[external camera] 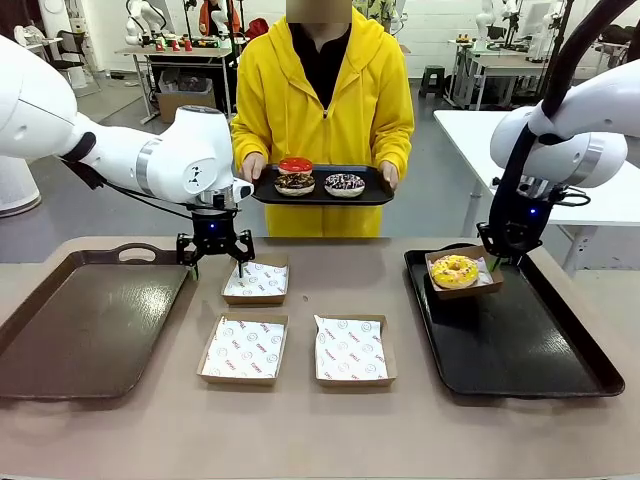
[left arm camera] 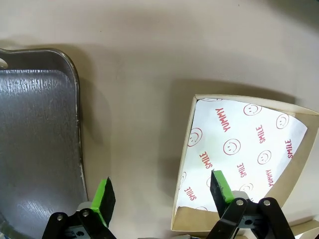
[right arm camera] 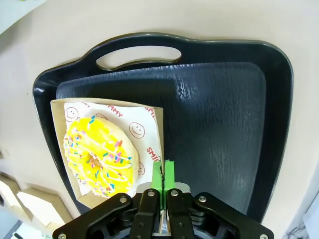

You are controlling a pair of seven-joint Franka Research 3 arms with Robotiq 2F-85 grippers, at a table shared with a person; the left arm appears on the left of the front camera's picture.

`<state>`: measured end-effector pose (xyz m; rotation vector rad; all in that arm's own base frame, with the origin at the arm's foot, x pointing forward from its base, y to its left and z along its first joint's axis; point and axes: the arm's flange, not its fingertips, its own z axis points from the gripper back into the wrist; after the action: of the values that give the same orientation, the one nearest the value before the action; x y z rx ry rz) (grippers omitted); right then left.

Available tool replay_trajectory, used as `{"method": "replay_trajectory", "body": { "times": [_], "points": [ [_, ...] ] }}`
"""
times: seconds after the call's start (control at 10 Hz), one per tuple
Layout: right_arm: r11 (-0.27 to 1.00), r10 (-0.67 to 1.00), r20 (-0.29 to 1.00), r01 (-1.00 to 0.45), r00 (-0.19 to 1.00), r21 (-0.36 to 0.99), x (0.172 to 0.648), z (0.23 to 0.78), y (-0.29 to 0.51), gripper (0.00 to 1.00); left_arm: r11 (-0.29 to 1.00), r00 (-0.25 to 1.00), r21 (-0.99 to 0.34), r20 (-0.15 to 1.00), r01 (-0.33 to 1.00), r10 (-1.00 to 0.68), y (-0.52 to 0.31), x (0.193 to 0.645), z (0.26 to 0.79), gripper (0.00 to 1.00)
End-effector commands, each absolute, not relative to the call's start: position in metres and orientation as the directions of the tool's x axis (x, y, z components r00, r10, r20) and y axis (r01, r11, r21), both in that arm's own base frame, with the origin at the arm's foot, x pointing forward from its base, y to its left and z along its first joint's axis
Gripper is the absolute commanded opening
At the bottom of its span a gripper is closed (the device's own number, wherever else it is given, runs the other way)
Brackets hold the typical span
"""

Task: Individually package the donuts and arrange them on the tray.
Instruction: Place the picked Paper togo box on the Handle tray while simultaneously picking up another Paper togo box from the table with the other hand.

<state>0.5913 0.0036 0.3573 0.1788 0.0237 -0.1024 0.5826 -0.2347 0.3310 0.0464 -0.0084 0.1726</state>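
- The beige surface [external camera: 300, 440] runs from my side across to a person in a yellow hooded top [external camera: 370, 100] standing at the far edge.
- A brown plastic tray with a loop handle [external camera: 80, 330] lies on my left; its rim also shows in my left wrist view [left arm camera: 75, 99].
- A black plastic tray with loop handles [external camera: 520, 350] lies on my right [right arm camera: 219, 124].
- The person's hands [external camera: 388, 175] hold a smaller black serving tray [external camera: 370, 195] above the far edge.
- Three shallow brown cardboard boxes lined with white printed paper sit between the big trays: one farther off [external camera: 255, 281] [left arm camera: 239, 144], two nearer me [external camera: 243, 349] [external camera: 352, 351].
- A loaded cardboard box [external camera: 480, 285] [right arm camera: 149, 112] is at the black plastic tray's far left corner; I cannot tell whether it rests flat.
- The yellow-iced ring donut with coloured sprinkles [external camera: 455, 270] [right arm camera: 99, 154] lies in that box.
- On the serving tray: a chocolate ring donut with brown crumbs [external camera: 294, 183], a red-iced ring donut [external camera: 295, 165] just behind it, and a dark chocolate ring donut with white and pink sprinkles [external camera: 344, 184] beside them.
- My left claw [external camera: 215, 268] [left arm camera: 162, 189] hangs wide apart and holds nothing, one finger over the farther box's paper, the other over bare surface beside the brown tray.
- My right claw [external camera: 492, 258] [right arm camera: 163, 174] is pinched closed on the loaded cardboard box's side wall.
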Motion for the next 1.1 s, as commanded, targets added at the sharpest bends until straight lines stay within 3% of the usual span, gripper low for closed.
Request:
{"method": "replay_trajectory", "body": {
  "times": [0.0, 1.0],
  "points": [
    [0.982, -0.115, -0.056, 0.122, 0.992, 0.143, 0.604, 0.359, 0.011, 0.01, 0.977, 0.978, 0.047, 0.040, -0.206, 0.204, -0.238, 0.582, 0.328, 1.00],
    [0.989, -0.122, -0.054, 0.126, 0.991, 0.074, 0.615, 0.354, 0.030, 0.01, 0.983, 0.983, -0.034, 0.042, -0.178, 0.179, -0.233, 0.592, 0.315, 1.00]
  ]
}}
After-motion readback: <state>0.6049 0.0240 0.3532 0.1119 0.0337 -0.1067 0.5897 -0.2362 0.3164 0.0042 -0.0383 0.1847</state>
